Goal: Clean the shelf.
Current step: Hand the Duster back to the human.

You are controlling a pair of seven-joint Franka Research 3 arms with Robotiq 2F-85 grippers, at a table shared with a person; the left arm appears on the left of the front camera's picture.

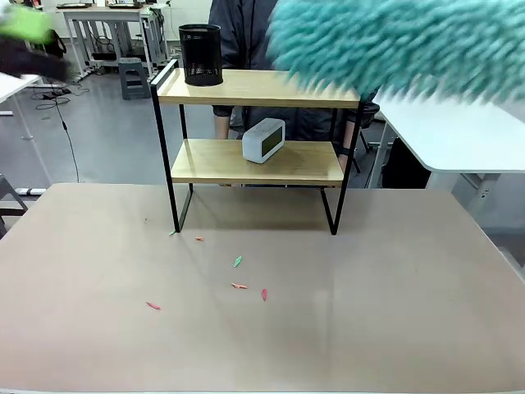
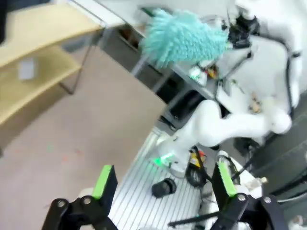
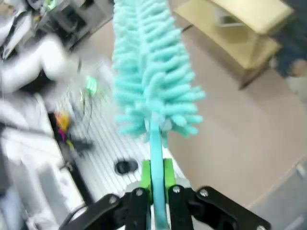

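The shelf (image 1: pixel 246 89) stands at the far middle of the table, a black mesh cup (image 1: pixel 200 54) on its upper board and a white clock (image 1: pixel 263 140) on the lower board. A fluffy teal duster (image 1: pixel 394 45) hangs blurred across the top right, in front of the shelf's right end. In the right wrist view my right gripper (image 3: pixel 156 178) is shut on the duster's teal handle (image 3: pixel 156 158), the head (image 3: pixel 148 72) rising above. My left gripper (image 2: pixel 163 182) is open and holds nothing, high over the robot base; its blurred green pad (image 1: pixel 25 25) shows at the top left.
Small red and green scraps (image 1: pixel 238 283) lie on the brown table (image 1: pixel 369 312) in front of the shelf. A person (image 1: pixel 246 33) stands behind the shelf. White tables (image 1: pixel 459 131) flank the far right and left.
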